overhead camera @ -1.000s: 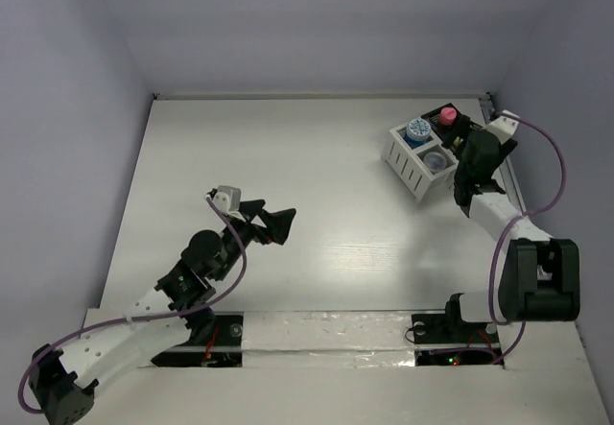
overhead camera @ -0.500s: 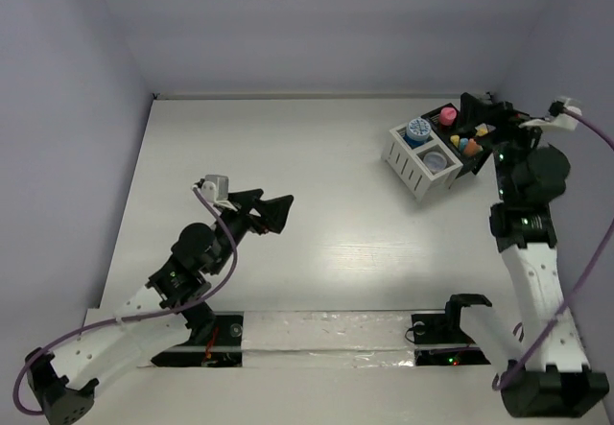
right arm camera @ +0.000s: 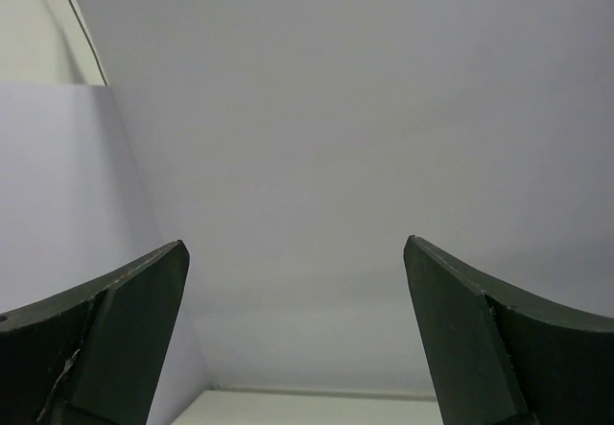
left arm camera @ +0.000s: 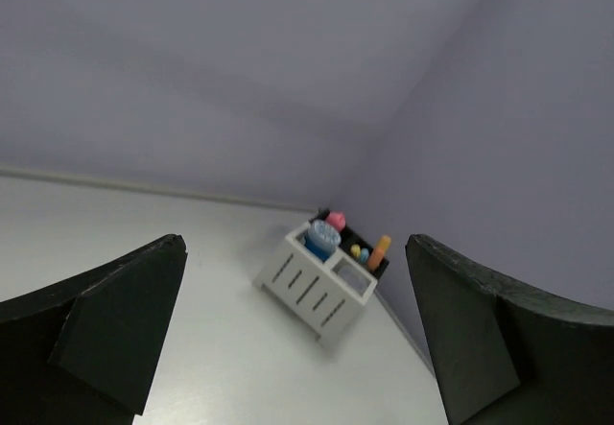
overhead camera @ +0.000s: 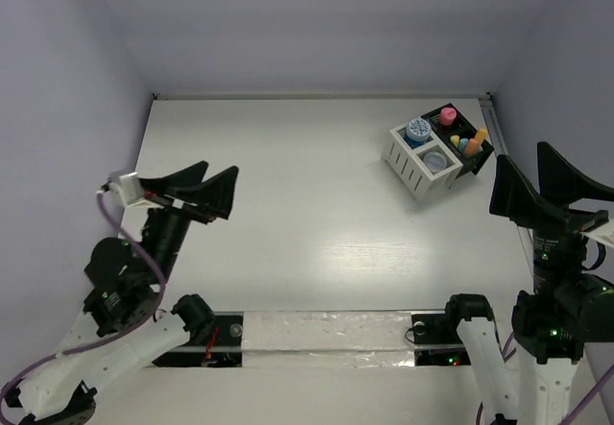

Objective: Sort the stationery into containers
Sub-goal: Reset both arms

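The organizer (overhead camera: 418,171), half white with slatted sides and half black, stands at the far right of the table; it also shows in the left wrist view (left arm camera: 307,286). In it are a blue jar (overhead camera: 416,131), a grey jar (overhead camera: 436,160), a pink jar (overhead camera: 448,115), an orange pen (overhead camera: 477,140) and small yellow and blue pieces (overhead camera: 460,143). My left gripper (overhead camera: 204,181) is open and empty, raised at the left. My right gripper (overhead camera: 539,179) is open and empty, raised at the right, near of the organizer. The right wrist view shows mostly the walls, with a strip of the table at the bottom.
The white table (overhead camera: 307,204) is walled by pale lilac panels on three sides. A silver taped strip (overhead camera: 326,331) runs along the near edge between the arm bases.
Both arms have pulled back and lifted. The left gripper moved left and up from mid-table. The right gripper drew away from the organizer toward the near right, uncovering the black half.
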`<state>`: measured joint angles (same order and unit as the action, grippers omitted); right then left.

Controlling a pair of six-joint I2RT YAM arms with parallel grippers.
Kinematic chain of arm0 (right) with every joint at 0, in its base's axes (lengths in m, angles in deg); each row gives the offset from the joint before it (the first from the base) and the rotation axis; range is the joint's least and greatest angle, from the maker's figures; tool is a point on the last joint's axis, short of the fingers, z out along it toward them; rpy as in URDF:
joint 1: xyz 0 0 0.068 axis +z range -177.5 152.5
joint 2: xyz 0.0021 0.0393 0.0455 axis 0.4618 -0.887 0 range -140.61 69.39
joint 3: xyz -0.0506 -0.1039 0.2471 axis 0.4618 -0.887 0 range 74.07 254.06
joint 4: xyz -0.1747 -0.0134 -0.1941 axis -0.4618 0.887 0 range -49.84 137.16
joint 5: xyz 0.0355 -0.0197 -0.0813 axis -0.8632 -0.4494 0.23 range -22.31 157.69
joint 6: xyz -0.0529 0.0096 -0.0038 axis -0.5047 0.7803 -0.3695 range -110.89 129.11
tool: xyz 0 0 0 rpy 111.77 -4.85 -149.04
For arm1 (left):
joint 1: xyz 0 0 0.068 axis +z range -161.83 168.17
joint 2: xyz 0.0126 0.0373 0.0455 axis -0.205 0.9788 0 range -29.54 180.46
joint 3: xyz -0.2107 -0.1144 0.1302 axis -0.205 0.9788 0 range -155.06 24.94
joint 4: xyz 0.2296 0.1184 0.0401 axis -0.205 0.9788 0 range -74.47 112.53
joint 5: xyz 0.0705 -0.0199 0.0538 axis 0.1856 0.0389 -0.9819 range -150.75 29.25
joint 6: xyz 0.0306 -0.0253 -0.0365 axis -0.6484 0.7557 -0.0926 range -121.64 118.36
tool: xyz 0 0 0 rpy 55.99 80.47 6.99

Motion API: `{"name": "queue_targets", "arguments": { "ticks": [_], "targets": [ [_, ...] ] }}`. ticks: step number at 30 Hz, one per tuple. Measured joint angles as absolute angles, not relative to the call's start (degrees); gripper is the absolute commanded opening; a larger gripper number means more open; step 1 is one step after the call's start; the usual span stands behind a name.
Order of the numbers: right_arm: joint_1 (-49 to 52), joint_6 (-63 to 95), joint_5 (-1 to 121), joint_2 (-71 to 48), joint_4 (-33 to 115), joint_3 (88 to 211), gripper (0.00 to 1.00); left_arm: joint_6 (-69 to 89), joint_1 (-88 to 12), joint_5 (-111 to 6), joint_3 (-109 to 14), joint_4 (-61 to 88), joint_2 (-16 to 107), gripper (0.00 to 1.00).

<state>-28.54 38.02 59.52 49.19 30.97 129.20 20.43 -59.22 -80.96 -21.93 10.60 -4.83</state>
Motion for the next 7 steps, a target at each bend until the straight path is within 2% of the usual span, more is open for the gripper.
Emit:
{"name": "queue_targets", "arguments": {
  "ticks": [7],
  "targets": [
    [-28.54, 37.40, 62.50, 52.12, 31.34, 127.47, 1.00, 17.48, -59.22, -85.48, -24.10, 12.11, -13.07, 0.99]
  ]
}}
